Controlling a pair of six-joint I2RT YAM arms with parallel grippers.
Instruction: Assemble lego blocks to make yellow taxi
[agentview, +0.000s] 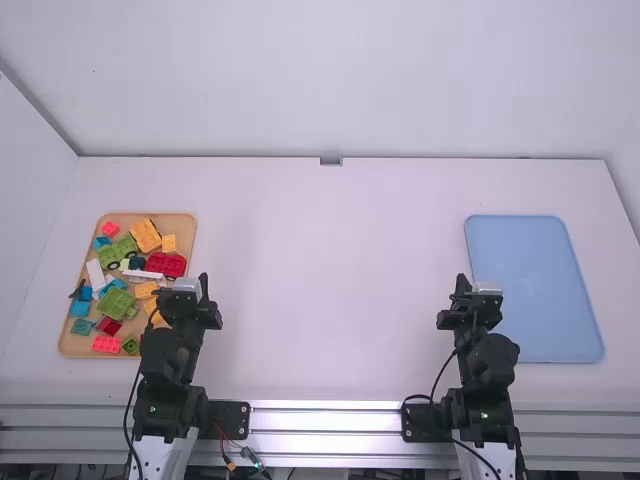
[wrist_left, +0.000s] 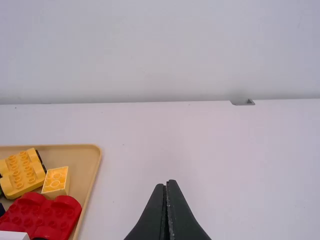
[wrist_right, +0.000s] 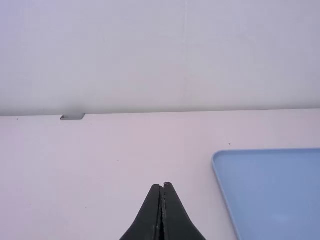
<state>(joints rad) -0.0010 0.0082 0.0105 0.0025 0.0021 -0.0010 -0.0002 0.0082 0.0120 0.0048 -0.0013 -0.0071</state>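
taxi base, the yellow one (wrist_left: 22, 172), sits in the tan tray (wrist_left: 79, 159), far and left of the left gripper (wrist_left: 167, 184), so that arm's closer imo. its fingers are pressed together, same with the right gripper (wrist_right: 163, 186).

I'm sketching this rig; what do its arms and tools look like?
The left arm and right arm match: chunky black joints, white lower parts, thin black cables. The left tool and right tool each have two black, pointed, tapering fingers.
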